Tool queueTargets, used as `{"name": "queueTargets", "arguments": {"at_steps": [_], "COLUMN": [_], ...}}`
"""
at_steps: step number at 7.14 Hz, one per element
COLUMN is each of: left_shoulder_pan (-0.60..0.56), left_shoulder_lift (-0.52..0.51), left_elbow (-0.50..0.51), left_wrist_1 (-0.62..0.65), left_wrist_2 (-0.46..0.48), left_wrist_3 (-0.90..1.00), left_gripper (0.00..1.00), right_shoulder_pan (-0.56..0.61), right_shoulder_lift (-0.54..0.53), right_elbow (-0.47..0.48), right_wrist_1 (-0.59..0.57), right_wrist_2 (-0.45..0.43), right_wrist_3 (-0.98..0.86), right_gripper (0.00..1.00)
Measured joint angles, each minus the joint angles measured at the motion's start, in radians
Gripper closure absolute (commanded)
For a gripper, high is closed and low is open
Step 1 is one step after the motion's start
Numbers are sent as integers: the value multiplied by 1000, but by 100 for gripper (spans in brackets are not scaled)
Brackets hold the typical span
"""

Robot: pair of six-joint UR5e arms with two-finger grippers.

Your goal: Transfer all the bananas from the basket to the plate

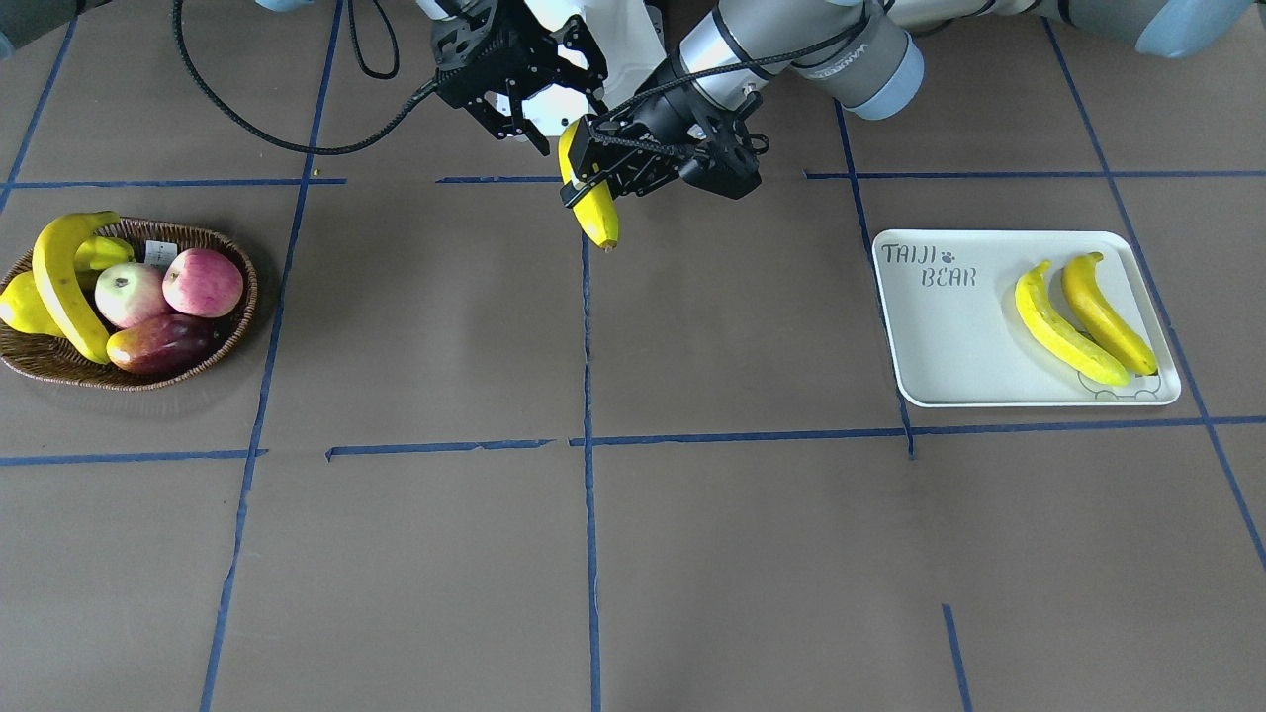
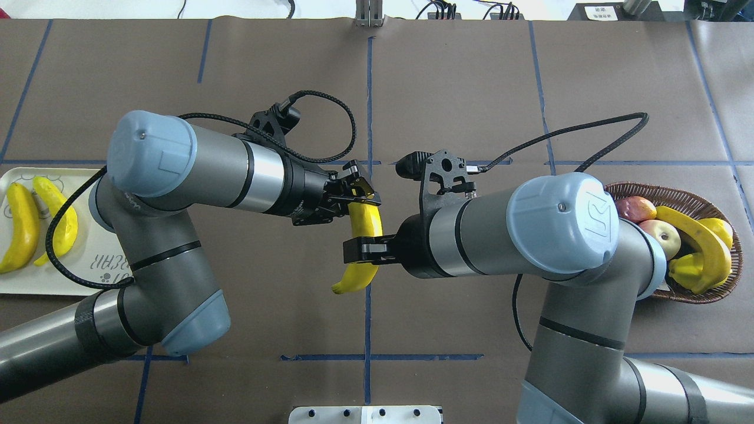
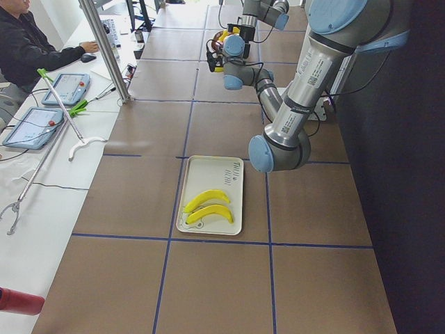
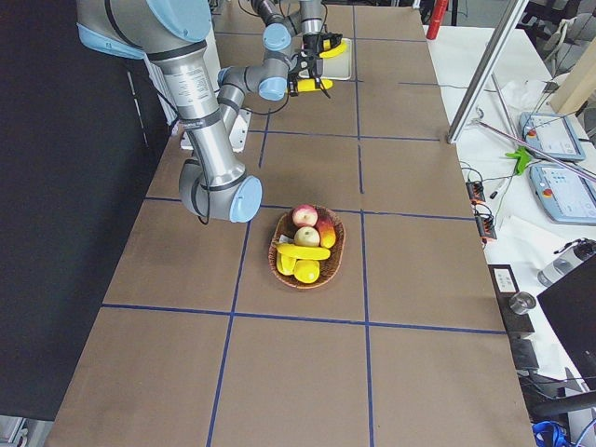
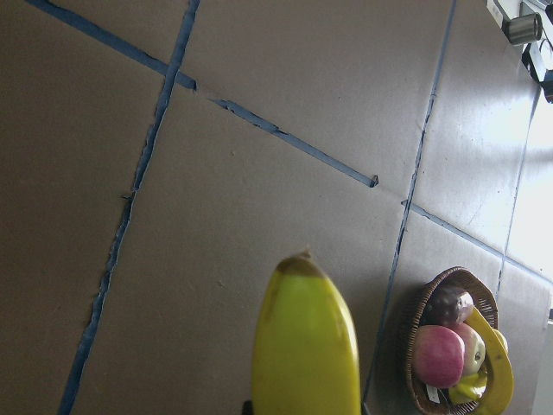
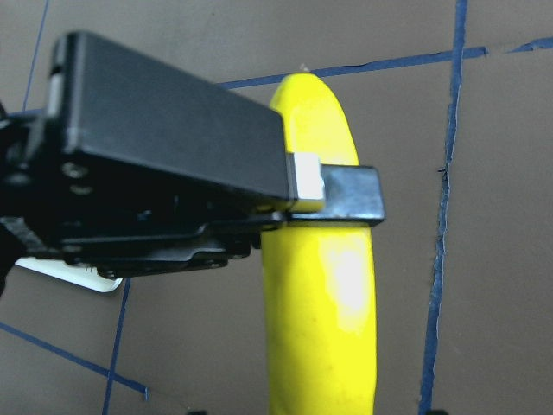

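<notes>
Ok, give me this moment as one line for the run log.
phase: banana handover mid-table | left gripper: shut on banana | right gripper: open, beside it | plate: two bananas | basket: one banana

Four bananas (image 1: 1068, 326), two apples (image 1: 203, 282), one basket (image 1: 49, 364), one plate (image 1: 940, 336)

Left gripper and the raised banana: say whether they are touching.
Touching. The right wrist view shows it: the left gripper has one of its fingers pressed flat across the banana, with no gap.

Four room views, two wrist close-ups
</notes>
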Motion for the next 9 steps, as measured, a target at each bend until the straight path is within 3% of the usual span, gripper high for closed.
{"name": "queueTargets", "arguments": {"at_steps": [2, 4, 6, 9], "left_shoulder_pan": [-38, -114, -231, -352], "left_shoulder_lift": [15, 96, 233, 476], "left_elbow": [7, 15, 10, 19], "left_wrist_1": [9, 63, 186, 282], "left_wrist_2": [-18, -92, -167, -164], "left_wrist_3": [4, 44, 266, 628], "left_gripper": [100, 100, 100, 100], "right_shoulder_pan": [5, 26, 94, 205], "right_shoulder_lift": [-3, -3, -16, -63], "right_elbow": [21, 84, 121, 128], "right_wrist_1": [-14, -125, -227, -315], "right_wrist_2": [4, 9, 29, 82], "right_wrist_3": [2, 1, -8, -107], "right_gripper": [0, 0, 0, 0]}}
